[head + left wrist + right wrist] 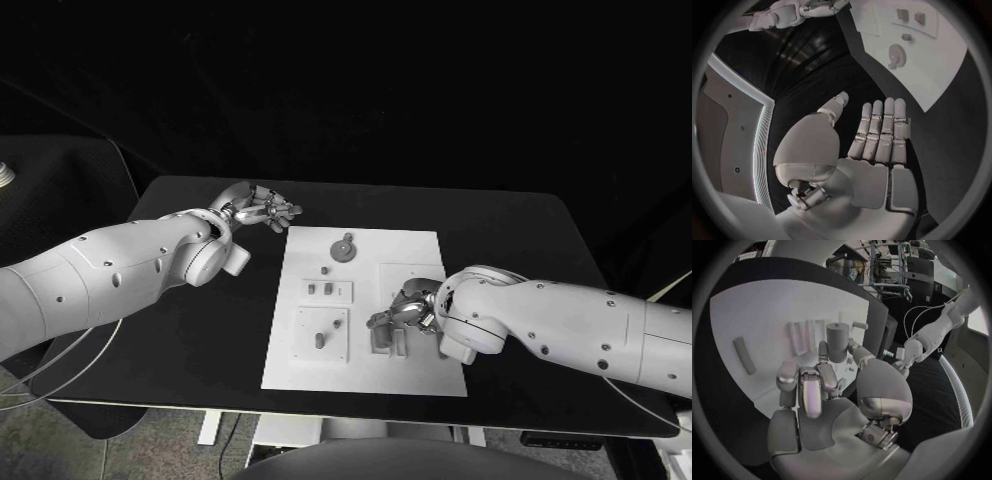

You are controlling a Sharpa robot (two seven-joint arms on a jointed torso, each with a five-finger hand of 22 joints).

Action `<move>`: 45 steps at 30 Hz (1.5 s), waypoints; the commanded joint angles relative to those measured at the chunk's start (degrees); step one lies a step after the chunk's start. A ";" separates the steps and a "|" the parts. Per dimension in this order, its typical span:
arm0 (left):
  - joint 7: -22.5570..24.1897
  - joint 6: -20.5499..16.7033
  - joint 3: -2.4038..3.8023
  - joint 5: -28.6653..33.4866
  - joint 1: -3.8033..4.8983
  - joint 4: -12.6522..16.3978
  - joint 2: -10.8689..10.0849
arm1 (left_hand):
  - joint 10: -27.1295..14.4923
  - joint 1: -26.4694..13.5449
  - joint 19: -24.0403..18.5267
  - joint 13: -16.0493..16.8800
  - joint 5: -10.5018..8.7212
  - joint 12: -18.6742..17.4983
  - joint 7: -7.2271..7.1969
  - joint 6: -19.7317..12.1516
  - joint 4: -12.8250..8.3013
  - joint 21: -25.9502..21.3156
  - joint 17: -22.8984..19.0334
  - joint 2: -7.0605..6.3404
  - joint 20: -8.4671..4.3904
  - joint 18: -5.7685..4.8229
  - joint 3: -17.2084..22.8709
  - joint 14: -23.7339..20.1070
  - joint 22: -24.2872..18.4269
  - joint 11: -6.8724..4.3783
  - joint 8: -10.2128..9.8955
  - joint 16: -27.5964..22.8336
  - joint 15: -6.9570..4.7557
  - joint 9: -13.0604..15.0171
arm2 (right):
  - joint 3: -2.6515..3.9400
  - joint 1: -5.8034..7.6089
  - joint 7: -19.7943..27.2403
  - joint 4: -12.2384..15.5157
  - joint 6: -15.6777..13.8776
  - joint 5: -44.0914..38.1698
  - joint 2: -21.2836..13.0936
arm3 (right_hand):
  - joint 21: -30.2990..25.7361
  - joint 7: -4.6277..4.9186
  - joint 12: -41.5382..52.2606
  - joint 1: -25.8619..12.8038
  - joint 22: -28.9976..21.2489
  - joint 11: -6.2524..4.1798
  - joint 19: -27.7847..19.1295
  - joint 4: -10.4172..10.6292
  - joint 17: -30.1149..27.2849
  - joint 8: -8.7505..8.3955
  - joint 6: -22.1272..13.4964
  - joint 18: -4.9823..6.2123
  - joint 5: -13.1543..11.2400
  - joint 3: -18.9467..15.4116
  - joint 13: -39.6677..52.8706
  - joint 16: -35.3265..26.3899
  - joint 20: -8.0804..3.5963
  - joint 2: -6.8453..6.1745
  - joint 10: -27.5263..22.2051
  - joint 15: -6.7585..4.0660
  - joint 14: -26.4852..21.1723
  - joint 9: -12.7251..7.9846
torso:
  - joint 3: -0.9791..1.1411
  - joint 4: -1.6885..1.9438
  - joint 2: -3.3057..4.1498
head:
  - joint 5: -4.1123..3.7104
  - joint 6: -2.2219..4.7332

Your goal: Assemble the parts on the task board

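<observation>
Parts lie scattered on the white task board (426, 375) in the middle of the black tabletop (519, 225), and you can see a grey cylinder part (837, 341) held between your right hand's (820, 385) thumb and fingertips. Your left hand (873, 145) hovers off the board's far left corner, fingers straight and released, holding nothing.

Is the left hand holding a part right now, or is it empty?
Empty: the silver left hand has straight, spread fingers with nothing in them, over the black table beside the white task board.
</observation>
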 commanded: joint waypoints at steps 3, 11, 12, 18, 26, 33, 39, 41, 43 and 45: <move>0.37 0.20 0.04 -0.12 0.05 0.13 0.03 | 0.21 -0.19 -0.38 0.07 0.18 -0.38 -0.13 0.19 0.35 -0.27 -0.08 0.51 0.04 0.68 0.03 0.10 -0.01 0.03 -0.13 -0.37 -0.04 0.01 | -0.15 -0.07 -0.13 -0.71 0.66 -3.76 0.36 | 6.97 3.62 -0.38 -0.69 0.09 0.12 -0.27 0.37 -0.04 -0.03 5.83 1.23 -0.29 -0.12 -0.05 -0.15 0.21 -0.09 -0.18 -0.04 5.36 0.08 | -0.01 -0.03 0.02 | 0.07 -0.07; 0.32 0.25 0.04 -0.12 0.05 0.15 -0.05 | 0.20 -0.20 -0.39 0.07 0.18 -0.40 -0.13 0.20 0.35 -0.28 -0.09 0.51 0.04 0.67 0.03 0.08 -0.01 0.03 -0.14 -0.39 -0.04 0.01 | -0.55 -0.23 -0.34 -0.99 2.49 -5.09 0.67 | 6.97 3.63 -0.47 -1.29 0.12 0.14 -0.29 0.54 -0.19 -0.14 5.81 1.23 -0.32 -0.25 -0.04 -0.20 0.21 -0.52 -0.24 -0.06 5.30 0.04 | 0.02 -0.03 0.03 | 0.21 -0.29; 0.32 0.25 0.04 -0.12 0.05 0.15 -0.06 | 0.20 -0.20 -0.39 0.07 0.18 -0.40 -0.13 0.20 0.35 -0.28 -0.09 0.51 0.04 0.67 0.03 0.08 -0.01 0.03 -0.14 -0.39 -0.04 0.01 | -0.56 -0.24 -0.35 -1.04 2.51 -5.34 0.66 | 6.95 3.64 -0.52 -1.52 0.12 0.15 -0.31 0.62 -0.22 -0.21 5.74 1.23 -0.32 -0.28 -0.04 -0.23 0.21 -0.66 -0.29 -0.06 5.27 0.01 | 0.02 -0.03 0.03 | 0.21 -0.29; 0.28 0.25 0.04 -0.12 0.05 0.18 -0.11 | 0.20 -0.20 -0.40 0.07 0.18 -0.42 -0.13 0.20 0.35 -0.29 -0.10 0.51 0.04 0.67 0.02 0.06 -0.01 0.03 -0.14 -0.41 -0.03 0.01 | -0.65 -0.25 -0.55 -1.01 3.75 -6.00 0.57 | 6.85 3.76 -0.81 -2.66 0.14 0.23 -0.46 0.98 -0.31 -0.69 5.22 1.23 -0.32 -0.40 -0.04 -0.38 0.21 -1.52 -0.69 -0.08 5.09 -0.18 | 0.02 -0.05 -0.01 | 0.19 -0.36; 0.21 0.42 0.04 -0.12 0.05 0.17 -0.13 | 0.19 -0.21 -0.42 0.07 0.18 -0.44 -0.13 0.20 0.35 -0.30 -0.11 0.50 0.04 0.66 0.01 0.04 -0.02 0.03 -0.14 -0.43 -0.03 0.01 | -0.77 -0.31 -0.72 -1.21 4.67 -7.17 0.76 | 6.72 3.83 -1.05 -3.71 0.12 0.30 -0.63 1.47 -0.57 -1.02 4.89 1.23 -0.31 -0.41 -0.03 -0.61 0.21 -1.90 -1.03 -0.09 4.80 -0.31 | 0.04 -0.07 0.03 | 0.20 -0.49; 0.20 0.45 0.04 -0.27 0.05 0.20 -0.20 | 0.18 -0.22 -0.44 0.07 0.18 -0.45 -0.14 0.21 0.36 -0.31 -0.12 0.50 0.04 0.66 0.01 0.02 -0.02 0.04 -0.14 -0.45 -0.03 0.01 | -0.82 -0.41 -0.75 -1.64 4.58 -8.12 0.89 | 6.65 3.86 -1.14 -4.26 0.11 0.34 -0.72 1.75 -0.75 -1.15 4.78 1.23 -0.31 -0.42 -0.02 -0.74 0.22 -2.07 -1.17 -0.09 4.63 -0.37 | 0.03 -0.05 0.03 | 0.27 -0.61; 0.30 0.35 0.04 -0.27 0.05 0.23 -0.23 | 0.17 -0.22 -0.45 0.06 0.18 -0.47 -0.15 0.22 0.36 -0.32 -0.13 0.50 0.04 0.66 0.01 0.00 -0.02 0.04 -0.14 -0.47 -0.02 0.01 | -0.82 -0.56 -0.67 -1.81 5.03 -8.49 1.12 | 6.59 3.90 -1.24 -4.70 0.10 0.36 -0.81 1.95 -1.02 -1.32 4.58 1.23 -0.32 -0.43 -0.01 -0.91 0.21 -2.28 -1.32 -0.09 4.42 -0.43 | 0.00 -0.03 0.02 | 0.18 -0.73; 0.30 0.36 0.04 -0.27 0.05 0.19 -0.21 | 0.17 -0.22 -0.46 0.06 0.18 -0.48 -0.16 0.21 0.35 -0.32 -0.14 0.49 0.04 0.65 0.00 -0.01 -0.02 0.04 -0.14 -0.48 -0.02 0.01 | -0.82 -0.70 -0.52 -1.93 5.13 -8.49 1.22 | 6.57 3.91 -1.26 -4.82 0.10 0.37 -0.83 2.00 -1.05 -1.37 4.52 1.23 -0.32 -0.43 -0.01 -0.94 0.21 -2.33 -1.36 -0.09 4.38 -0.45 | -0.02 -0.02 0.02 | 0.28 -0.74; 0.27 0.39 0.04 -0.27 0.05 0.16 -0.22 | 0.16 -0.22 -0.47 0.06 0.18 -0.49 -0.17 0.20 0.35 -0.33 -0.14 0.49 0.04 0.65 0.00 -0.02 -0.02 0.04 -0.14 -0.48 -0.02 0.00 | -0.82 -0.74 -0.45 -2.06 5.04 -8.49 1.31 | 6.57 3.92 -1.26 -4.84 0.10 0.37 -0.84 2.01 -1.04 -1.38 4.51 1.23 -0.31 -0.42 -0.01 -0.94 0.21 -2.34 -1.37 -0.09 4.38 -0.46 | -0.03 -0.01 0.02 | 0.35 -0.77; 0.23 0.48 0.04 -0.27 0.05 0.14 -0.22 | 0.16 -0.22 -0.47 0.06 0.18 -0.49 -0.18 0.20 0.35 -0.33 -0.14 0.49 0.04 0.65 0.00 -0.03 -0.02 0.04 -0.15 -0.49 -0.02 0.00 | -0.82 -0.74 -0.34 -2.12 5.10 -8.49 1.38 | 6.57 3.92 -1.27 -4.85 0.10 0.37 -0.84 2.01 -0.93 -1.39 4.50 1.23 -0.31 -0.42 -0.01 -0.91 0.21 -2.34 -1.38 -0.09 4.43 -0.46 | 0.03 -0.03 0.03 | 0.38 -0.80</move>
